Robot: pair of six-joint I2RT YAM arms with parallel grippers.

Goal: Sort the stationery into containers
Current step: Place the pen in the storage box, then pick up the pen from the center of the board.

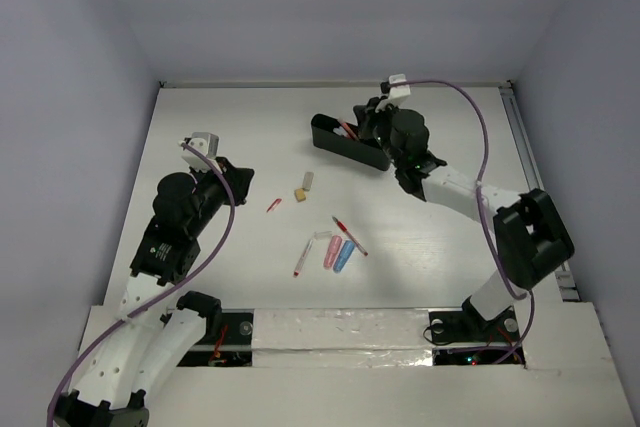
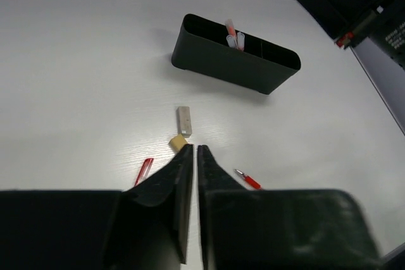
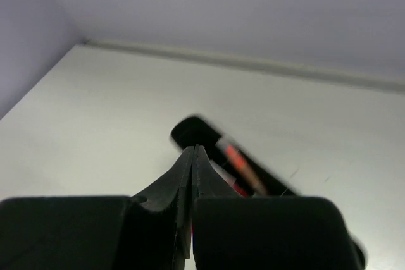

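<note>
**Right gripper over the tray, left gripper near the erasers, both closed**

Top view: the black tray (image 1: 338, 139) is sitting toward the far middle of the table (image 1: 430, 267). The right gripper (image 1: 370, 127) is hanging directly over it; its jaws aren't showing from here. The left gripper (image 1: 240, 179) is pointing in from the left, short of the loose items. Those are lying between the arms. The white eraser (image 1: 307, 181) and tan eraser (image 1: 299, 193) are just beside each other, with a small red piece (image 1: 274, 205) to their left. Nearer the bases are the red pen (image 1: 349, 235), pink capsule (image 1: 330, 252), blue capsule (image 1: 344, 256) and a white pen (image 1: 303, 259) with a pink tip.

Left wrist: the left gripper (image 2: 194, 150) is standing with its jaws nearly together, only a thin slit and nothing in it, so it's clenched empty. The tan eraser (image 2: 179, 142) is lying just past the tips, with the white eraser (image 2: 184, 120) just beyond it. The red piece (image 2: 144, 171) is lying off to the left and one end of the red pen (image 2: 248, 180) to the right. The tray (image 2: 234, 67) is sitting farther out, with a few pens (image 2: 233, 35) sticking up out of it.

Right wrist: the right gripper (image 3: 192, 150) is showing its jaws pressed fully together. The tray (image 3: 193, 132) is lying just beyond the tips, blurred, with an orange-red pen (image 3: 239, 161) in it. The jaws look empty, but the blur is making that hard to confirm.
</note>
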